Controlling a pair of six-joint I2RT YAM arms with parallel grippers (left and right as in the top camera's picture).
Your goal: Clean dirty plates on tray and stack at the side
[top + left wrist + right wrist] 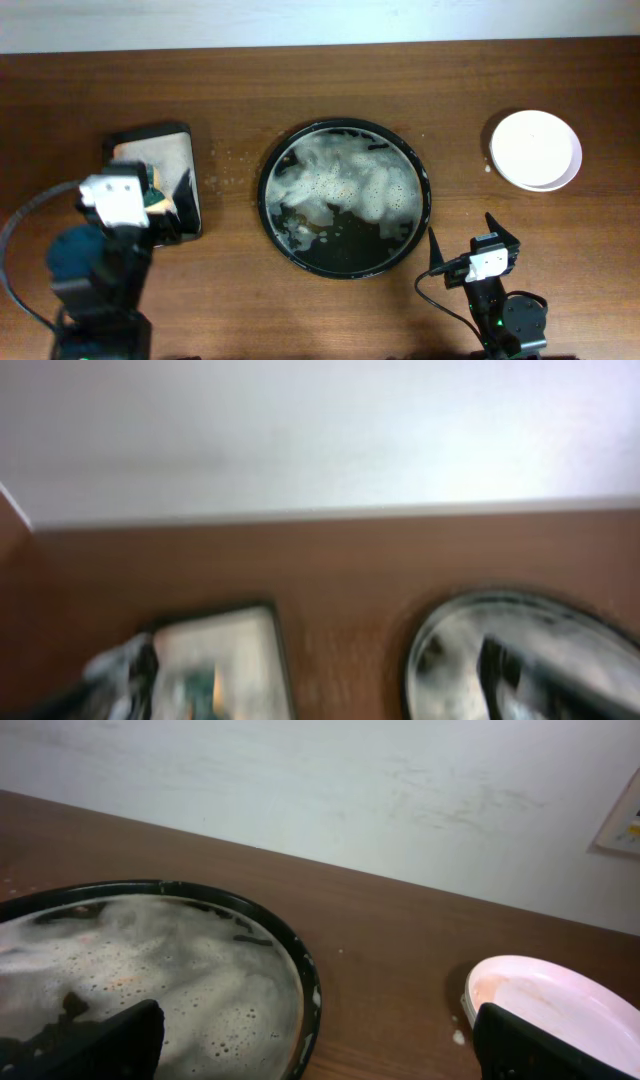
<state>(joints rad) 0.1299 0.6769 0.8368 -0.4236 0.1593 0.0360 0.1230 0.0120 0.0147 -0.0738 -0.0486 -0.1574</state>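
— How does the right gripper stand?
— Jaws wide apart, with nothing between them. It sits low near the near edge of the table, just right of the tray, and points away toward the far wall.
— And the left gripper?
— It is spread too, gripping nothing that I can see. That arm reaches from the near left corner out over the small tray, and its camera also faces the far wall. A green and yellow sponge lies in that tray, well below its fingers.
— What does the overhead give that the wrists do not?
— The whole tray: round, black and mid-table, with white foam over its far half and dark liquid nearer. The right wrist catches only its right part, and the left wrist gets a blurred slice.
— The plates?
— They are far right on the table, well apart from the tray. From above they show as one white round, and I cannot count how many are stacked. The right wrist view shows a faint pinkish tint inside the top one.
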